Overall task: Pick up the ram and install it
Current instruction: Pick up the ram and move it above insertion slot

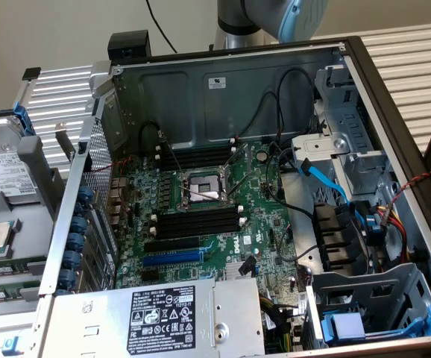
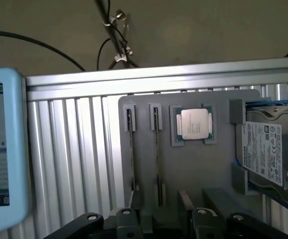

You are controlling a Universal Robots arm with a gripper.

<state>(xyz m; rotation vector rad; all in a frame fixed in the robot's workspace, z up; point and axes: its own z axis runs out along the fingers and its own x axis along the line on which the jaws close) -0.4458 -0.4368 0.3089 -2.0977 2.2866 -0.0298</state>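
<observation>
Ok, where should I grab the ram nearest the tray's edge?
Probably take the ram by its exposed long edge, near mid-length, coming straight down onto the tray. It stands on edge in a narrow slot, so only that thin edge shows; pinch across its flat faces.

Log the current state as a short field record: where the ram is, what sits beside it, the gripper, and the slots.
ram: two sticks standing edge-up in grooves of the grey tray
beside it: CPU and hard drive on the same tray
gripper: above the tray's near edge, holding nothing
memory slots: all vacant on the motherboard
progress: ram not yet picked up
</observation>
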